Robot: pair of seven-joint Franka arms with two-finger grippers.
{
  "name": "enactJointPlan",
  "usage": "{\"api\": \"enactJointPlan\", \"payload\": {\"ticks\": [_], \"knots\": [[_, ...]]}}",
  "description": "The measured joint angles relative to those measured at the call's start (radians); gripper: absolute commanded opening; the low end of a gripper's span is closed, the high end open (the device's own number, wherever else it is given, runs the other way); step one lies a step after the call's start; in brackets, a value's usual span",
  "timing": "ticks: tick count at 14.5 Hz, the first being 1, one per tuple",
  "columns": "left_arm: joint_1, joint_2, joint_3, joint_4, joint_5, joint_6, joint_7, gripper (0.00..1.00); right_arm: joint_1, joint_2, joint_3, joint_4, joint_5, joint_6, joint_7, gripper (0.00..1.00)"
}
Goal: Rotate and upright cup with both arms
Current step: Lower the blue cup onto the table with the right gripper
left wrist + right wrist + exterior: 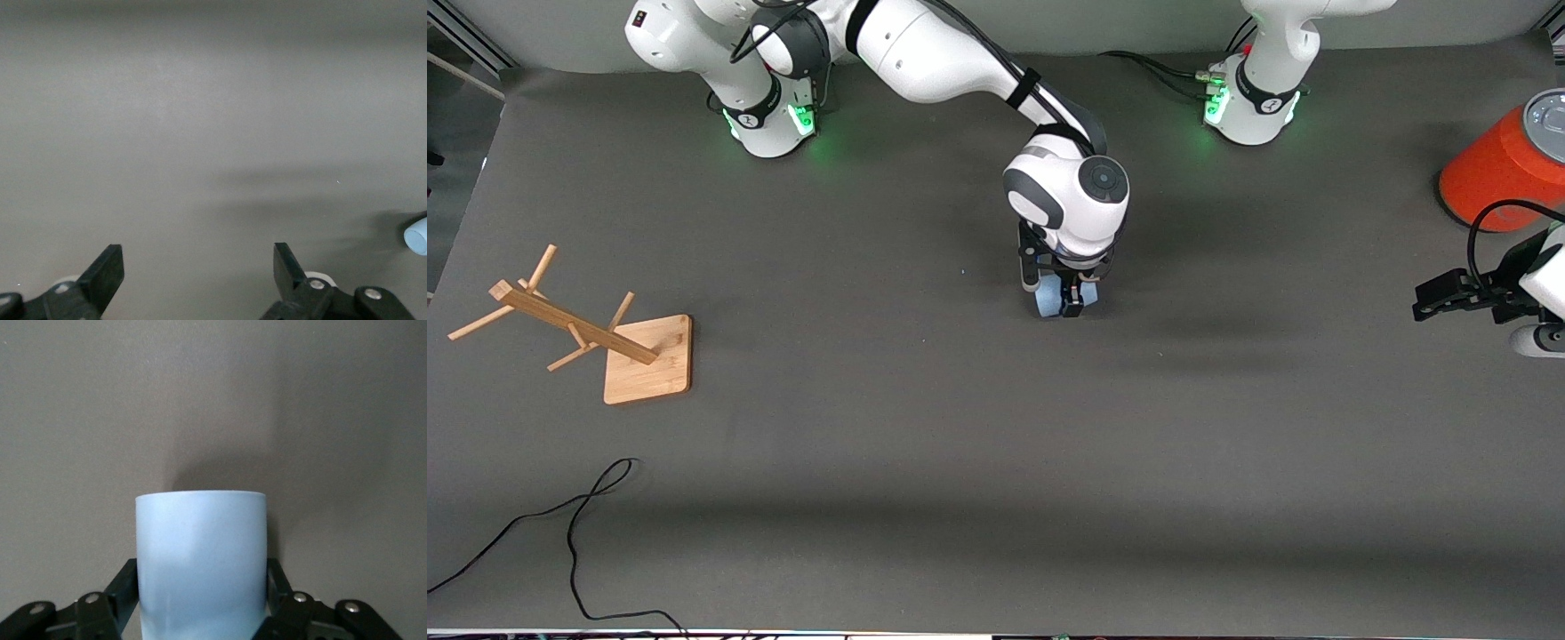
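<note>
i see two glossy white arms [925, 53] with black joint bands, green-lit bases [800, 120], black cables, and black grippers [193, 280] carrying silver screws [294, 597].

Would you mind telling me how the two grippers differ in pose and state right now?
The right gripper is down at the table's middle, fingers closed on the pale-blue cup; the left gripper is open and holds nothing. The right gripper points down from above the cup; the left gripper waits near the orange cylinder at its own end of the table. Both are black two-finger grippers.
</note>
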Motion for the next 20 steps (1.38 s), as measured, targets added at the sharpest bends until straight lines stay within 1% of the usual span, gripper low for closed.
{"api": "enactJointPlan", "payload": {"ticks": [1,11,15,17,20], "knots": [[0.0,0.0,0.0,0.0,0.0,-0.004,0.0,1.0,0.001,0.003,0.0,0.004,0.0,0.001,0.002,1.0],[-0.005,0.002,-0.007,0.0,-0.001,-0.005,0.0,1.0,0.001,0.022,-0.005,0.016,-0.002,0.009,0.005,1.0],[-0.003,0.003,-0.003,0.0,-0.001,-0.005,0.0,1.0,0.001,0.009,-0.008,0.048,-0.002,-0.043,0.005,1.0],[-0.003,0.003,-0.003,0.0,-0.001,-0.005,0.0,1.0,0.001,-0.039,-0.01,0.065,-0.002,-0.118,-0.005,1.0],[-0.003,0.004,-0.003,-0.002,-0.001,-0.006,0.001,1.0,-0.011,-0.16,-0.015,0.074,-0.002,-0.278,-0.084,1.0]]}}
